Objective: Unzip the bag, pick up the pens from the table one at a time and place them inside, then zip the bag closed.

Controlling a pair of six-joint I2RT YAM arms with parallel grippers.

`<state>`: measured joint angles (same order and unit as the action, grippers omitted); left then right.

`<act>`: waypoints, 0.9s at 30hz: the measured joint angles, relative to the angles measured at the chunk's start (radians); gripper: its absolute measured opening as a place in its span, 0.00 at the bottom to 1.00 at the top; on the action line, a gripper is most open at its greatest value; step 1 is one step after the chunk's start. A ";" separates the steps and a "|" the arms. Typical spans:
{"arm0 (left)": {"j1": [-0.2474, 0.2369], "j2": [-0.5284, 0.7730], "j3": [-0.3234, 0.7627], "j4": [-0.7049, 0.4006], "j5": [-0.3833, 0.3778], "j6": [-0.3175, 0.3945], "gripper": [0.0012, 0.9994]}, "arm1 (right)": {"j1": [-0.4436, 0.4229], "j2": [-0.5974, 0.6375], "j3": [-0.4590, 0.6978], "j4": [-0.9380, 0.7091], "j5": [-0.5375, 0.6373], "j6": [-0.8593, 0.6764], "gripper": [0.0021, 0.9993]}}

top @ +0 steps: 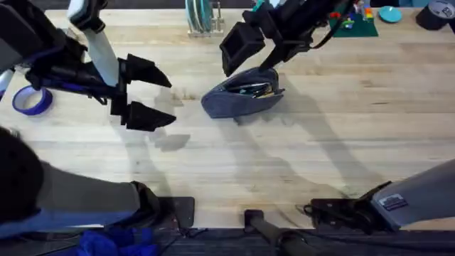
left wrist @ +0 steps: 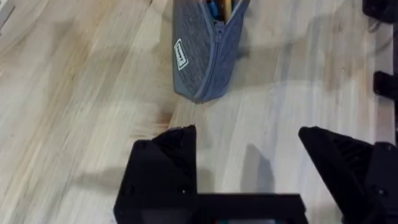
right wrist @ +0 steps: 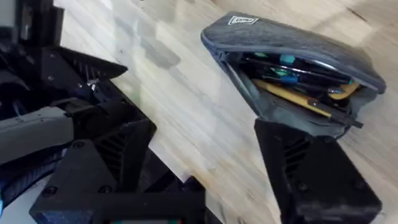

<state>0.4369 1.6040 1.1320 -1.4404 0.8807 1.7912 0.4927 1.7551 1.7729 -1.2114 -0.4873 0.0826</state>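
Observation:
The blue-grey bag [top: 238, 99] lies unzipped on the table [top: 298, 156], a little behind its middle. Pens [top: 256, 89] lie inside its gaping mouth; the right wrist view shows a yellow pen [right wrist: 292, 96] among dark and teal ones in the bag [right wrist: 280, 37]. My right gripper [top: 259, 60] hovers open over the bag's back edge, and one finger [right wrist: 311, 168] stands close against the pouch's open edge. My left gripper [top: 167, 99] is open and empty, a short way left of the bag [left wrist: 202, 56], above bare wood.
A blue tape roll [top: 32, 101] lies at the far left. At the back edge stand a plate rack [top: 202, 18], a green mat with small parts [top: 355, 27], a teal disc [top: 389, 13] and a black roll [top: 434, 14].

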 joint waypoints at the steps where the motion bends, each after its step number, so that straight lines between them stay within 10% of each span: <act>1: 0.009 0.020 0.000 -0.003 0.008 0.032 0.99 | 0.000 0.000 0.000 0.000 0.000 0.000 1.00; 11: 0.095 0.150 0.000 0.019 0.069 0.231 0.99 | 0.000 0.000 0.000 0.000 0.000 0.000 1.00; 27: 0.095 0.183 0.000 0.024 0.077 0.267 0.99 | 0.000 0.088 0.000 0.007 -0.016 0.000 1.00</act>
<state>0.5320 1.7866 1.1320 -1.4166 0.9577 2.0586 0.4927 1.8426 1.7729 -1.2041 -0.5030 0.0826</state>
